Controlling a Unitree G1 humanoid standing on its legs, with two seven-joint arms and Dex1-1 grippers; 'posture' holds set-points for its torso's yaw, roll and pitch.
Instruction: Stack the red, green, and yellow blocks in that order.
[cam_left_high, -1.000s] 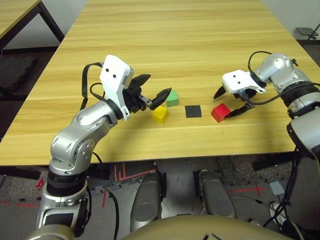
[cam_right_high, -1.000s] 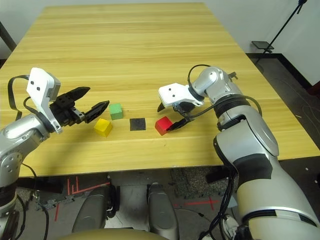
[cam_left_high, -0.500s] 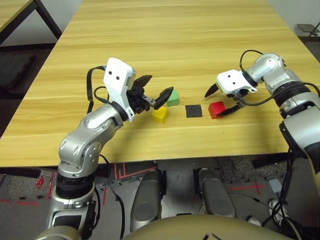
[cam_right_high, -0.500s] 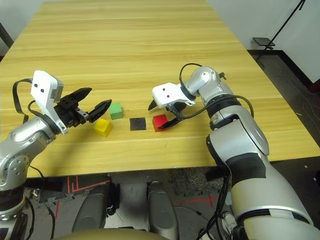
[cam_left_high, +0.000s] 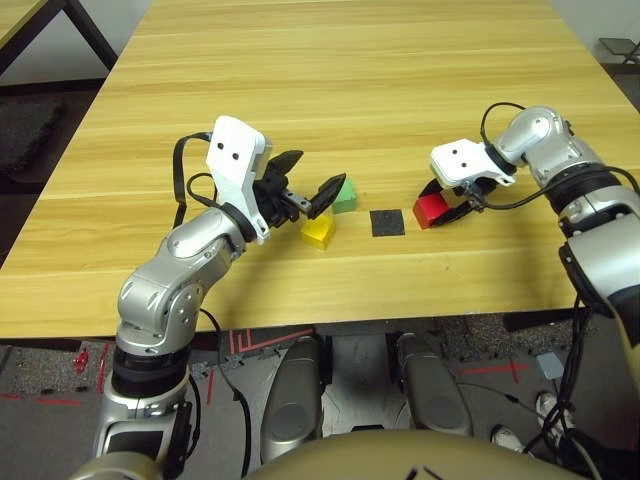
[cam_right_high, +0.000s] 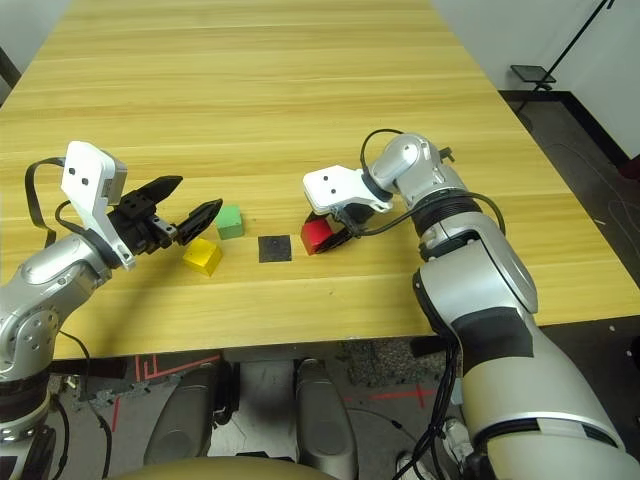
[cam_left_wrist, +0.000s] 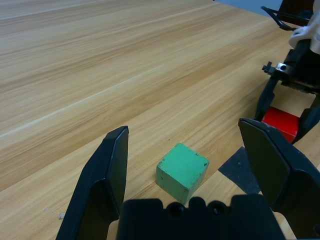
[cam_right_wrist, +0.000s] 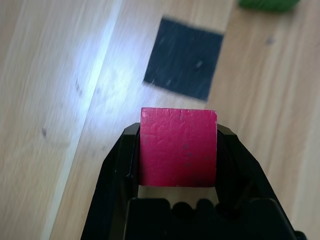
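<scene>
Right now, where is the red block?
The red block sits in the right claw, just right of the black patch on the table.

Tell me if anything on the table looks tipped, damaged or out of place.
Nothing stands out. The red block is clamped squarely in the right tool beside the black patch. The green block and yellow block sit flat on the table, undamaged, near the open left tool.

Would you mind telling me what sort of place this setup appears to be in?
Probably a robotics lab or test room: a plain wooden table holding only a black square patch and toy blocks, red tape marks on the floor, and a stand base nearby.
</scene>
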